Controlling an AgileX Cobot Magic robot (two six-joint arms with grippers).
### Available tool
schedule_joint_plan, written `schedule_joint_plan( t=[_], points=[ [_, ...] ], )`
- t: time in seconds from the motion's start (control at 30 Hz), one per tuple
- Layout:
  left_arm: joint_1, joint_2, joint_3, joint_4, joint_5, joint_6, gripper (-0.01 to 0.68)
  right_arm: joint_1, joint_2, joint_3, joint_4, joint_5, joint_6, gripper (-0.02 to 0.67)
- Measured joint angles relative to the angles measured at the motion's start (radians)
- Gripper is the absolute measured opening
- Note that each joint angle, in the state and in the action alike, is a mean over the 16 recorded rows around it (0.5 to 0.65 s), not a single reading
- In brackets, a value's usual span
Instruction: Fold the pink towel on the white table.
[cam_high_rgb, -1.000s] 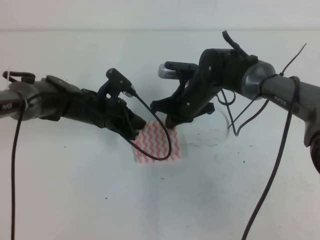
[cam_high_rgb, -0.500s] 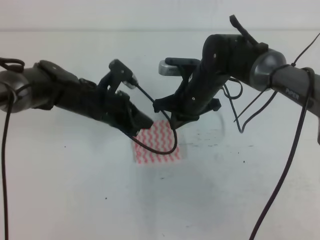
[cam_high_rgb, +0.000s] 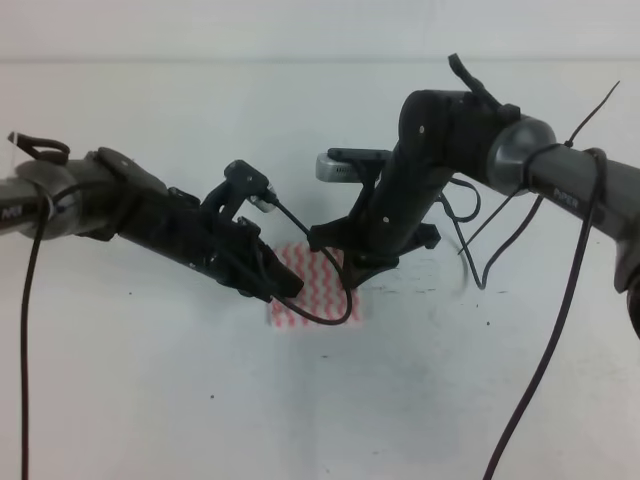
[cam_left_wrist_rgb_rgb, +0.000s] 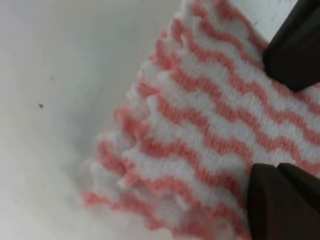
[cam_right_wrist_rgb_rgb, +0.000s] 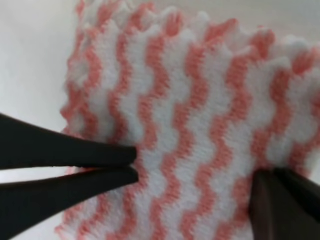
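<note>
Resting under both claws, pink towel (cam_high_rgb: 318, 295)

The pink towel (cam_left_wrist_rgb_rgb: 210, 130) lies folded in layers on the white tabletop (cam_left_wrist_rgb_rgb: 55, 75); the left pincer's dark fingertips (cam_left_wrist_rgb_rgb: 280, 200) press its surface.

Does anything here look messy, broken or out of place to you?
Nothing is spilled or broken. The pink towel lies flat on the white table as a small folded square, though its stacked edges look slightly uneven. A loose black cable droops across it.
</note>
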Motion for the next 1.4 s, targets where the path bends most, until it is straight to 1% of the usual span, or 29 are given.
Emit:
schedule_joint_plan(
  t=[0.27,0.43,0.6,0.77,0.97,1.17,1.4],
  points=[
    [0.0,-0.025,-0.001,0.002,-0.002,0.003,-0.005,0.0,-0.043,-0.001,-0.021,0.001,-0.008,-0.018],
    [0.0,-0.046,-0.001,-0.002,0.001,0.01,-0.004,0.0,-0.117,0.006,-0.068,-0.005,0.002,-0.018],
    [-0.001,-0.06,-0.001,-0.029,0.008,0.021,-0.004,0.0,-0.223,0.047,-0.126,-0.027,0.023,-0.018],
    [-0.011,-0.06,-0.001,-0.059,0.008,0.038,-0.003,0.0,-0.36,0.136,-0.18,-0.067,0.056,-0.018],
    [-0.033,-0.061,-0.001,-0.077,-0.001,0.049,-0.003,0.0,-0.55,0.286,-0.212,-0.132,0.099,-0.018],
    [-0.054,-0.061,-0.001,-0.03,-0.015,0.026,-0.003,0.0,-0.727,0.425,-0.232,-0.184,0.138,-0.018],
    [-0.065,-0.053,-0.001,0.041,-0.021,-0.018,-0.003,0.0,-0.852,0.52,-0.246,-0.213,0.163,-0.018]
  ],
)
